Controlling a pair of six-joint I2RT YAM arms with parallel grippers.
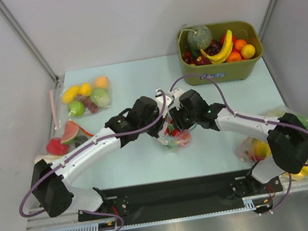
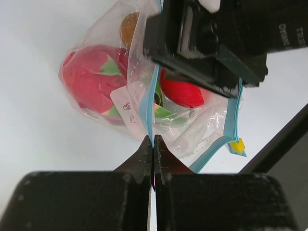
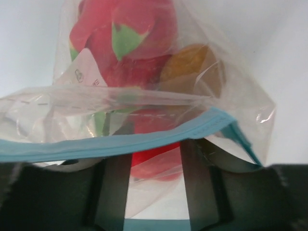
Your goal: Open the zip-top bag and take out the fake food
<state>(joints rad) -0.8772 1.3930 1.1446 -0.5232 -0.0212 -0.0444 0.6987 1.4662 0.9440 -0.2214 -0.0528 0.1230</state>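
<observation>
The bag [image 1: 175, 139] lies at the middle of the table [image 1: 137, 83], where both arms meet, with red, green and orange fake food [image 2: 94, 79] inside. The left gripper [image 2: 153, 143] has its jaws pressed together on one blue zip strip [image 2: 150, 113]. The right gripper [image 3: 155, 147] shows in front of the film at the bag's mouth, jaws spread.
</observation>
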